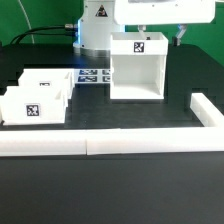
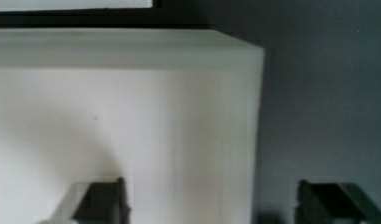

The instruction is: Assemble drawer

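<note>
The gripper (image 2: 213, 205) hangs open just above the drawer housing (image 1: 135, 72), with one side wall between its jaws. The step seems to be grasping the housing; next it must close on that wall. The housing is white, boxy and tagged. Two trays (image 1: 38, 98) stand on the bench (image 1: 120, 190), well apart from the gripper.

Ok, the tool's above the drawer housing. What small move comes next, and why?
Probably close the fingers where they are. The wrist view shows it open, one finger over the white drawer housing, the other over the dark table. That puts the housing's edge between them, not yet gripped.
</note>
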Controlling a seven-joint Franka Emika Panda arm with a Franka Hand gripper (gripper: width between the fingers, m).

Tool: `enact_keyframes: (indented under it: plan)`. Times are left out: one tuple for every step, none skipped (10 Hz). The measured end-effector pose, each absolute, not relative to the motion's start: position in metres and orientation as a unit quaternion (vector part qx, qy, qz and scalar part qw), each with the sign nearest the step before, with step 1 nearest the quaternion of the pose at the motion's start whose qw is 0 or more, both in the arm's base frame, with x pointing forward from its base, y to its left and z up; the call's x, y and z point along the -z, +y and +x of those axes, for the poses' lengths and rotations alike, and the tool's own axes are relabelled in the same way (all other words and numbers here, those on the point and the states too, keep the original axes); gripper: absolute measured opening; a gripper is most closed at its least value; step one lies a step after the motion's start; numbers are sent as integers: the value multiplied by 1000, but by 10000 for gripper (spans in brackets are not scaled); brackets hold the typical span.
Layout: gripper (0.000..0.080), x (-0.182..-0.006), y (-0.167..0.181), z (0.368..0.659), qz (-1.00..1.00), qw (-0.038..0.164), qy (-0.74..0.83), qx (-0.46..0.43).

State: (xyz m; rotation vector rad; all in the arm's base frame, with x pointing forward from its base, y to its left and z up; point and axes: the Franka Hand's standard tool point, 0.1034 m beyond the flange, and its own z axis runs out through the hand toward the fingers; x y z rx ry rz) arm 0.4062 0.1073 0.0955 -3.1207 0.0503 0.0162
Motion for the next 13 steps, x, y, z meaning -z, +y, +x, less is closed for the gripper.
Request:
enact_keyframes:
  plan:
    - [248, -95, 107, 406, -1000, 10, 16, -5]
    - [111, -95, 107, 406, -1000, 10, 16, -5]
    - [37, -95, 107, 406, -1000, 10, 16, -5]
    - [37, -95, 107, 406, -1000, 10, 16, -5]
    - [36, -95, 107, 406, -1000, 10, 16, -5]
    - [36, -95, 107, 406, -1000, 10, 16, -5]
    - [36, -95, 107, 406, -1000, 10, 16, -5]
    - [36, -95, 107, 406, -1000, 10, 16, -5]
    - [36, -95, 107, 406, -1000, 10, 16, -5]
    - [36, -95, 107, 406, -1000, 10, 15, -5]
    - [37, -95, 107, 407, -1000, 10, 13, -5]
    - [38, -95, 99, 416, -1000, 11, -15, -3]
    - [38, -96, 93, 428, -1000, 12, -24, 0]
